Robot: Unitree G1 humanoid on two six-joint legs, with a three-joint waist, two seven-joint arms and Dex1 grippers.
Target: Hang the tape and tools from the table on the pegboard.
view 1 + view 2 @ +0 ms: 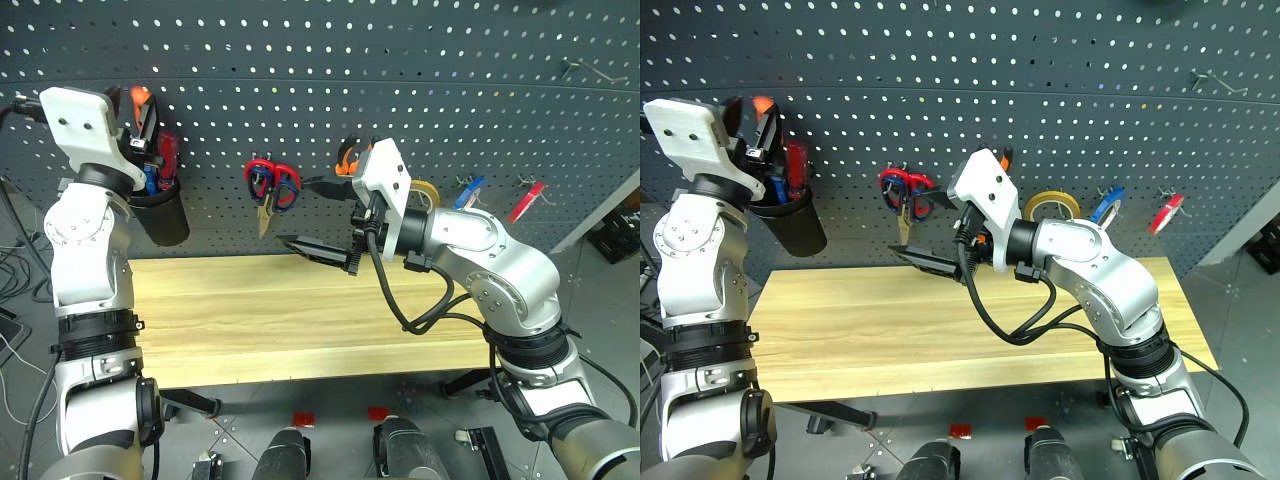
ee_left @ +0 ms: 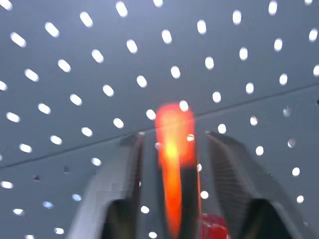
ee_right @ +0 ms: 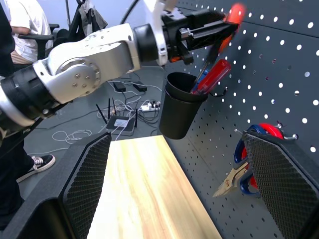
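While the left gripper (image 1: 138, 115) reached up at ten o'clock in the head view, its jaws stood on either side of the orange-and-black screwdriver (image 1: 140, 98). In the blurred left wrist view, thin slivers of pegboard (image 1: 300, 80) showed between the handle and each finger, so the jaws looked released rather than clenched. The screwdriver's shaft dropped into a black cup (image 1: 160, 215) hung on the pegboard. Its lower end was hidden there, beside red and blue screwdrivers (image 3: 214, 74) whose tips were also out of sight.

At the centre, the right gripper (image 1: 295, 212) pointed level toward nine o'clock over the bare worktop (image 1: 250, 320). Its jaws were spread wide and held nothing.

Red scissors (image 1: 272, 185) hung on the pegboard just beyond the right gripper's fingertips. The tape (image 1: 1052, 196) hung at two o'clock from that gripper, its lower edge cut off by the right arm. Orange plier handles (image 1: 347, 158) peeked out at twelve o'clock above the wrist housing, the rest covered. Farther toward three o'clock hung a blue roll (image 1: 468, 190) and a red roll (image 1: 527, 200), both seen edge-on.

A person (image 3: 20, 25) was cut off at the edge of the right wrist view.
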